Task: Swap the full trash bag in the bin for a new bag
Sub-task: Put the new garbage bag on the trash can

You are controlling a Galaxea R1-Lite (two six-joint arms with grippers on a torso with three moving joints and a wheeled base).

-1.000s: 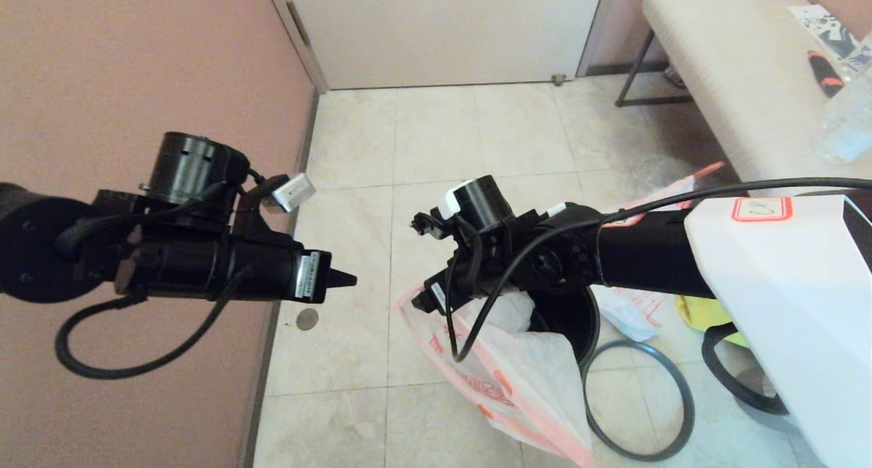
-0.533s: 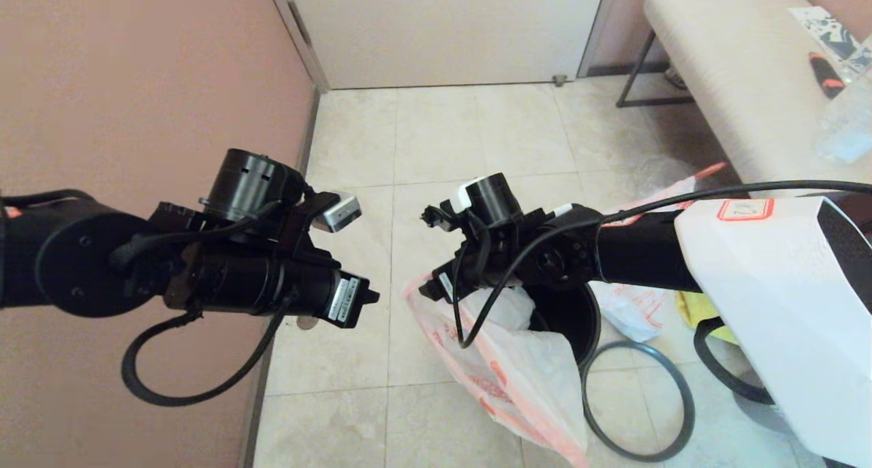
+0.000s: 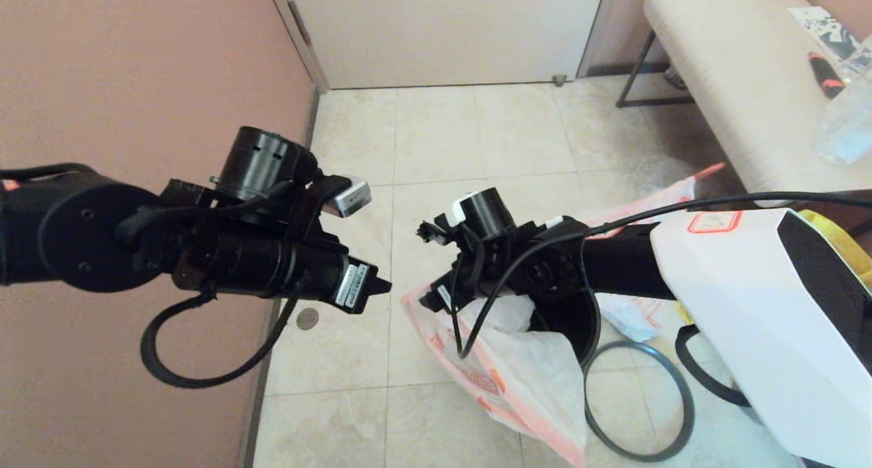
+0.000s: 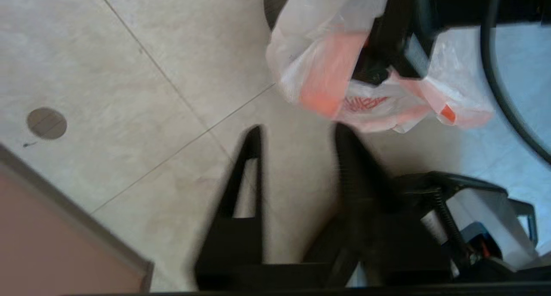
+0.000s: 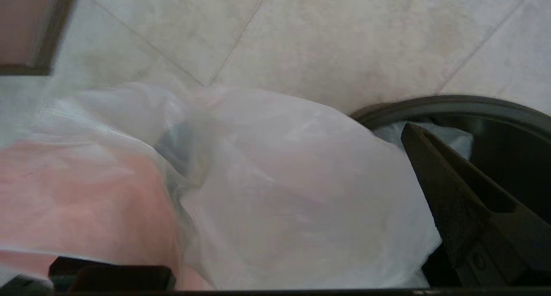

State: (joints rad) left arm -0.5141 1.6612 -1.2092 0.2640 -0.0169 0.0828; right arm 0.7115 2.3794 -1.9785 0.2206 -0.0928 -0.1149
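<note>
Thin white plastic with orange-red print, the new bag [image 3: 507,369] hangs half in the bin [image 3: 579,321] and half down its outside onto the floor [image 3: 443,148]. In the head view my right end effector [image 3: 436,296] is at the bag's mouth over the bin; the grey hoop [image 3: 637,400] lies on the tiles beside it, and a cushioned bench [image 3: 736,86] stands along the right side.

Left wrist view: the left end effector [image 4: 297,134] is parted and empty, near the bag. I should bring it to the free edge.

Right wrist view: the right fingers [image 5: 452,201] are spread wide inside the plastic. I should stretch the mouth evenly over the rim.
</note>
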